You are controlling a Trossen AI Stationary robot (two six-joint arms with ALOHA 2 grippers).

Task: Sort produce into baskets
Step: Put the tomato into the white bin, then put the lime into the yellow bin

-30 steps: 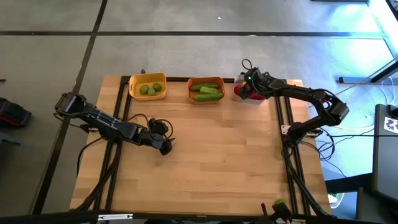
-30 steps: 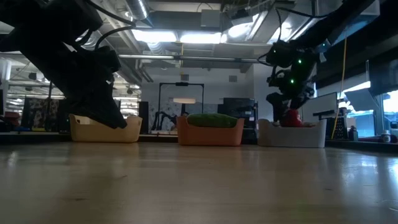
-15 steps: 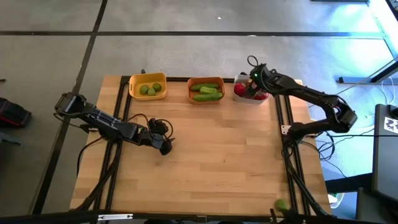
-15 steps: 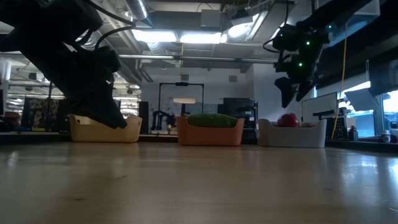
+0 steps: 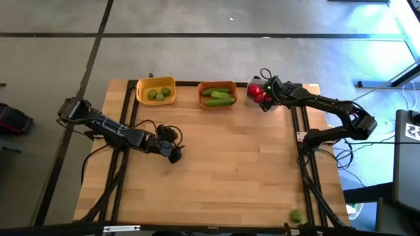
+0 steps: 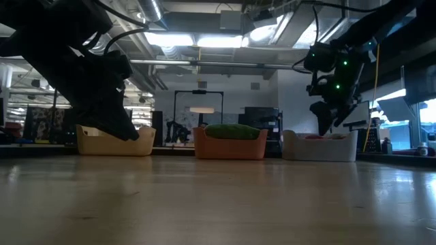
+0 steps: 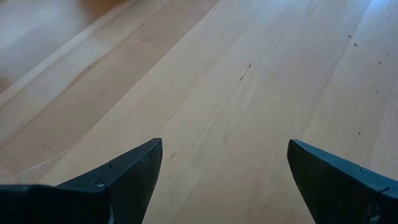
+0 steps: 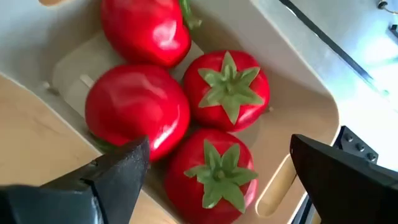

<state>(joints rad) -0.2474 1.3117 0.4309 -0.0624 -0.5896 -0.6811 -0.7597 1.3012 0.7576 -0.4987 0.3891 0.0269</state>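
Note:
Three baskets stand along the far edge. The yellow basket (image 5: 156, 91) holds limes (image 5: 157, 94). The orange basket (image 5: 217, 96) holds green cucumbers (image 5: 217, 98). The white basket (image 8: 298, 93) holds several red tomatoes (image 8: 227, 87). My right gripper (image 5: 265, 98) (image 8: 217, 180) hovers open and empty above the white basket. My left gripper (image 5: 174, 152) (image 7: 221, 180) is open and empty, low over the bare table at mid-left. One lime (image 5: 296, 216) lies on the table toward its near right corner.
Bare wooden table top (image 5: 230, 164) fills the middle and near side. Dark rails (image 5: 302, 131) run along the table's left and right sides. The baskets show in the low view as a row at the far edge (image 6: 231, 143).
My right gripper has shifted a little over the white basket, staying open and empty; the tomatoes stay in the basket. A lime near the table's near right corner has not moved.

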